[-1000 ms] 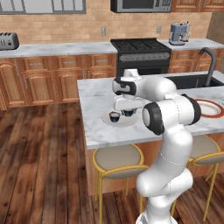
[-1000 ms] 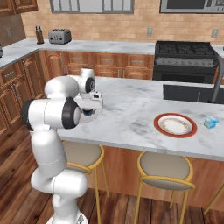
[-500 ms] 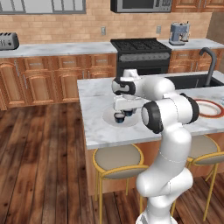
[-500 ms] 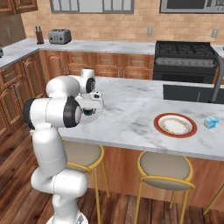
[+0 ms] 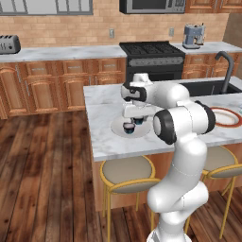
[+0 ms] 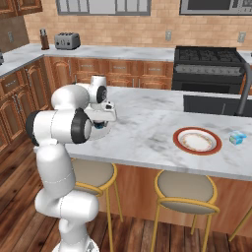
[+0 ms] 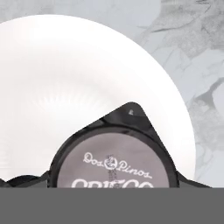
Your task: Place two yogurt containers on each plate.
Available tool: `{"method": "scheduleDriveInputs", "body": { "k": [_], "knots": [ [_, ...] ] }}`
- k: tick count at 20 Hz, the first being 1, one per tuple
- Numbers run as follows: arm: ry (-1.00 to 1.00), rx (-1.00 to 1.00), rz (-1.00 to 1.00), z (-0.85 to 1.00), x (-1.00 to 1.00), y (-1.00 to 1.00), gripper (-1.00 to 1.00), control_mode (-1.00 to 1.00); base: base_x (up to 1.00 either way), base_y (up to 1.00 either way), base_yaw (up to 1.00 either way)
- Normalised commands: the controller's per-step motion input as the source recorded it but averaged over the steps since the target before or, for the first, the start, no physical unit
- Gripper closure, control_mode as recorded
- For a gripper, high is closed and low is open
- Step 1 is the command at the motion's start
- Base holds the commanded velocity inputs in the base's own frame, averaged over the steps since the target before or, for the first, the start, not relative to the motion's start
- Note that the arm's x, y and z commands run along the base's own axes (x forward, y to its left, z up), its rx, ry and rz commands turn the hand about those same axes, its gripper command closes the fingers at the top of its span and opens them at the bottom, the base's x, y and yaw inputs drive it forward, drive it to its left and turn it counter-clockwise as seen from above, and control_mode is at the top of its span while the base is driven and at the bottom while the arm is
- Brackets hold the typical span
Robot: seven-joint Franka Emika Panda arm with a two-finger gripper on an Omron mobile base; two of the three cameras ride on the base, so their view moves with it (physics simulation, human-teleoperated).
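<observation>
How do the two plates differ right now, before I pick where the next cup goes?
The pale plate is plain, while the red-rimmed plate is white with a wide red-orange rim. The pale plate carries the dark yogurt cup under the gripper; the red-rimmed plate is bare, with a light blue item beside it. Both are round, flat on the marble counter.

The pale lid of the dark yogurt cup (image 7: 114, 164), seen from the hand view where it sits on the plain pale plate (image 7: 65, 87), carries white script reading "Dos Pinos". Below it runs a line of larger white capitals, cut off by the grey band across the picture's bottom and not legible.
</observation>
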Motion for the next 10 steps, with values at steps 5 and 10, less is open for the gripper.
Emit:
{"method": "scheduleDriveInputs", "body": {
  "k": [5,10],
  "knots": [
    [0.0,-0.05,0.0,0.19,0.0,0.0,-1.0,-1.0,0.0,0.0,0.0],
    [0.0,-0.05,0.0,0.19,0.0,0.0,-1.0,-1.0,0.0,0.0,0.0]
  ]
}}
